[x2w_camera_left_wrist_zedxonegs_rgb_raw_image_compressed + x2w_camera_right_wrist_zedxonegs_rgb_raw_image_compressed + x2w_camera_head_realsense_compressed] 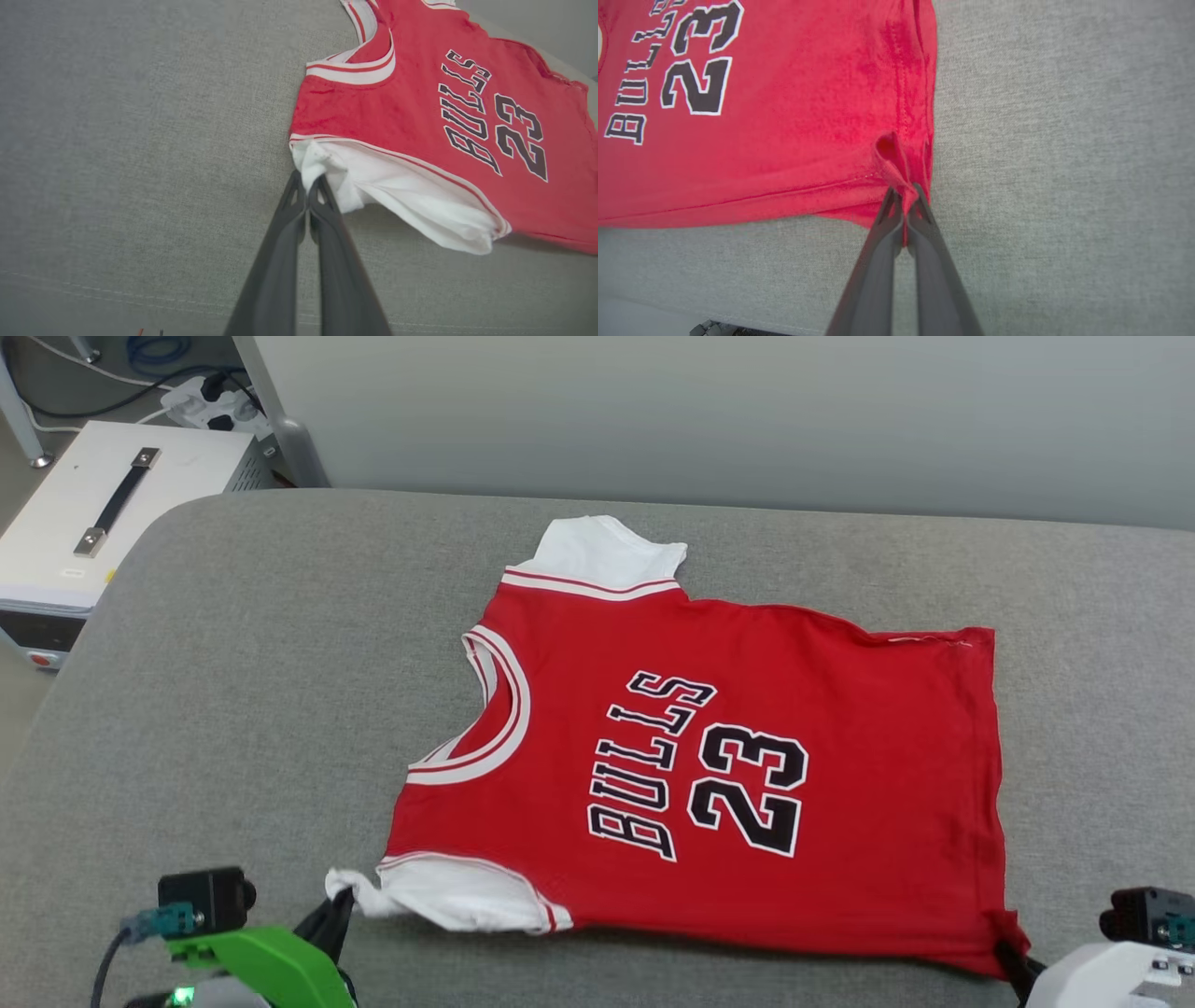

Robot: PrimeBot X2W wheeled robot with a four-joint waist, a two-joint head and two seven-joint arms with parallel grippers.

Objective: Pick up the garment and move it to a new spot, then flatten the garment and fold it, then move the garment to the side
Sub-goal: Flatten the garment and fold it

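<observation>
Head view shows the red Bulls jersey [747, 775] spread chest-up on the grey cushion [233, 663], left gripper [338, 907] clamped on its white sleeve [322, 161] at 7 o'clock, right gripper [1013, 959] on its hem corner [894, 163] at 5 o'clock; flattening looks done, so next means opening both to let go.

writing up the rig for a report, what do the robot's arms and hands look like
Each hand has two long, dark grey fingers that taper to slim tips with slotted cut-outs. The left hand sits on a bright green bracket carrying a black box with a teal plug and grey cable. The right hand has a white housing and a similar black box.
</observation>
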